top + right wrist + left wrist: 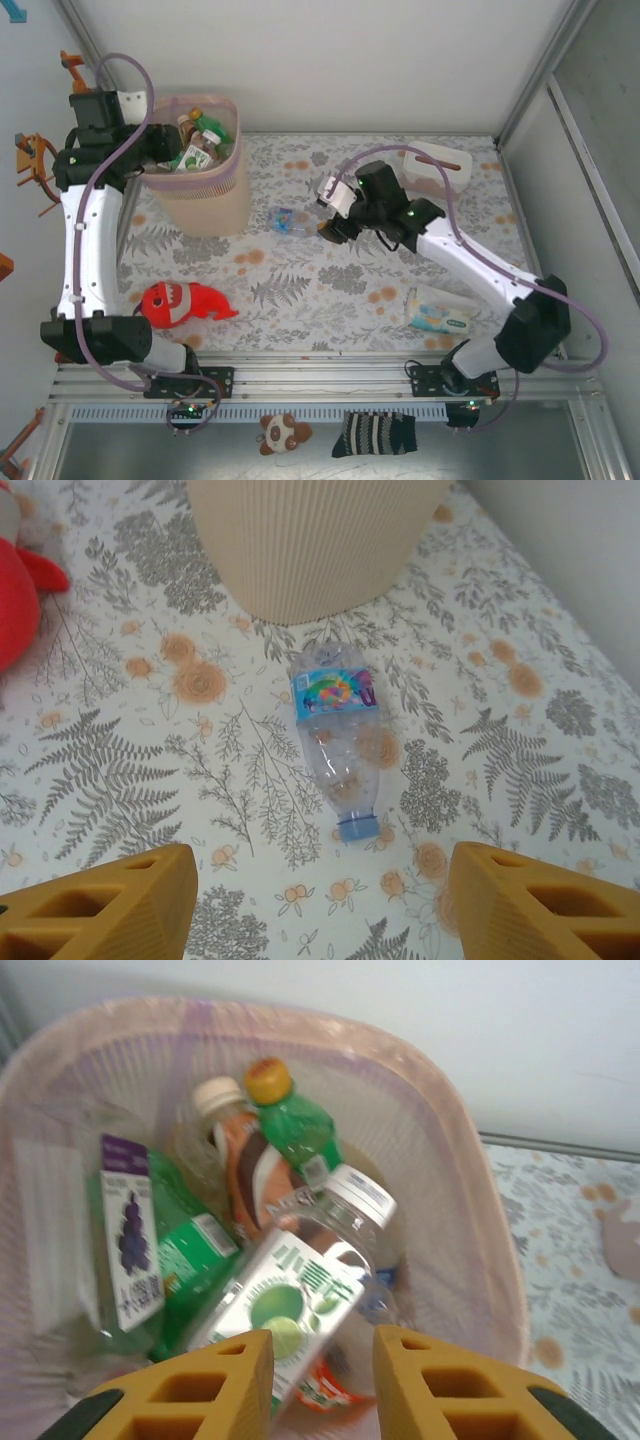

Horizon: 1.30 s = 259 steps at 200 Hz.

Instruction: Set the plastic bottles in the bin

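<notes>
Left fingers (200,1390) open above lime-label bottle (300,1290) in bin (470,1220); clear bottle (337,730) lies ahead between spread right fingers (110,900).

A clear bottle (338,735), blue label and cap, lies on its side just ahead of the right tool (320,895), cap toward it. The pale bin (310,540) stands beyond; under the left tool (322,1375), green and clear bottles (300,1290) lie heaped inside.

The bin (200,205) stands at the upper left of the surface (330,285), with bottles (200,140) piled inside. A lone bottle (290,222) lies just right of it. Tissue box (437,165) upper right, plush fish (185,303) lower left, wipes pack (440,312) lower right.
</notes>
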Available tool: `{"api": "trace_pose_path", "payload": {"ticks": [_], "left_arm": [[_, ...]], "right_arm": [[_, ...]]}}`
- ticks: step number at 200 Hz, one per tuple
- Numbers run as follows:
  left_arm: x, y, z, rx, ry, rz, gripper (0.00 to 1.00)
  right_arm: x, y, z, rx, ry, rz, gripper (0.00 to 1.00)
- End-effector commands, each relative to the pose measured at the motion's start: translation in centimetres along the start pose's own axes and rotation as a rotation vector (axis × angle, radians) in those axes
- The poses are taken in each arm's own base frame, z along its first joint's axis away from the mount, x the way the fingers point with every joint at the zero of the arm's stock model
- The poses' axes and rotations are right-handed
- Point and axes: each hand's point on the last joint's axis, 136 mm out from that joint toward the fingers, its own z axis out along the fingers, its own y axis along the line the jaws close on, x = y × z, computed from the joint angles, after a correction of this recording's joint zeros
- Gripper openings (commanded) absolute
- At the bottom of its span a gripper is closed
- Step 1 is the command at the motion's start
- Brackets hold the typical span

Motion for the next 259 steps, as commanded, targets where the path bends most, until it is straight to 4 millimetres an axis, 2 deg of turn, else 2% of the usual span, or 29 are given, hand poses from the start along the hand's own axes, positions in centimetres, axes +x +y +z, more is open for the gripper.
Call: {"api": "trace_pose_path", "payload": {"ticks": [1,52,93,140,158,185,222,259], "left_arm": [[0.9,-2.0,-1.9,0.108,-0.020,-0.043,0.32],[6.1,-3.9,-3.3,0.219,0.005,-0.139,0.36],[10.0,-5.4,-3.2,0.280,0.040,-0.198,0.37],[14.8,-7.5,-2.4,0.326,0.110,-0.213,0.38],[16.2,-7.6,-2.2,0.310,0.126,-0.214,0.38],[17.2,-7.6,-1.9,0.306,0.137,-0.219,0.38],[17.5,-7.6,-2.1,0.304,0.135,-0.220,0.38],[17.6,-7.4,-2.2,0.299,0.128,-0.228,0.38]], "right_arm": [[0.5,0.0,1.7,-0.084,0.023,-0.047,0.66],[3.8,-2.0,7.7,-0.099,0.103,-0.047,0.64],[7.7,-3.2,12.3,-0.114,0.178,-0.028,0.64],[10.5,-3.3,15.9,-0.148,0.240,-0.027,0.64],[11.2,-3.3,17.0,-0.158,0.250,-0.025,0.63],[12.1,-3.2,18.1,-0.173,0.262,-0.027,0.60],[12.6,-2.8,18.6,-0.193,0.268,-0.032,0.54],[12.5,-2.5,18.4,-0.208,0.259,-0.027,0.43]]}}
